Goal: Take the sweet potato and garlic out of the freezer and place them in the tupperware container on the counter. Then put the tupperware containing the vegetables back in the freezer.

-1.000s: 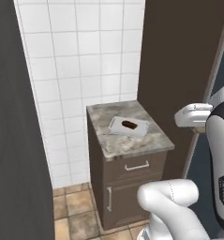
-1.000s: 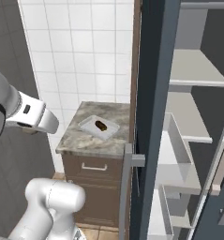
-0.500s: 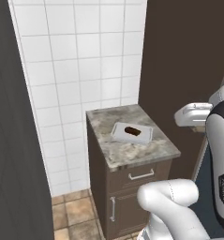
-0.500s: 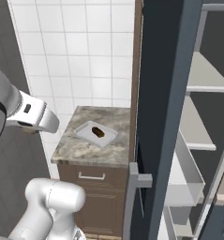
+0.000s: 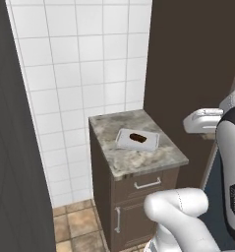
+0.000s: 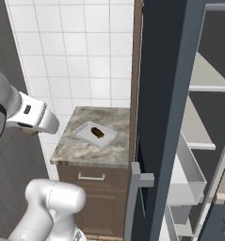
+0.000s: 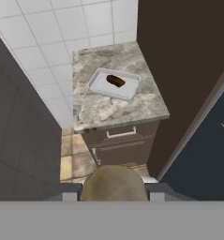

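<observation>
**A:** Item one, the sweet potato (image 7: 115, 80): where is it listed?

**B:** Upper centre of the hand view, lying inside the tray (image 7: 132, 91). A dark reddish-brown lump is also seen in the tray at the middle of the left base view (image 5: 137, 137) and at left of centre in the right base view (image 6: 97, 132). It is judged to have been placed there as the first of the two vegetables.

**A:** Item two, the garlic (image 7: 114, 183)?

**B:** A rounded olive-tan lump is seen at the bottom centre of the hand view, between the two fingertips. The gripper (image 7: 114, 191) is taken to be clenched on it, the lump being pinched from both sides.

**A:** Why is it held there, well apart from the tray?

**B:** It is judged to be in carriage toward the tray; the tray is framed ahead of the hand, in line with the approach.

**A:** Item three, the counter (image 7: 104, 110)?

**B:** A speckled stone top over dark brown drawers, set against the white tiled wall (image 5: 79, 64). The tray is set near its middle, clear of the edges.

**A:** Item four, the freezer (image 6: 165, 94)?

**B:** Right half of the right base view. The door is stood open, its shelves (image 6: 203, 75) exposed, presumably left so for the tray's return.
</observation>
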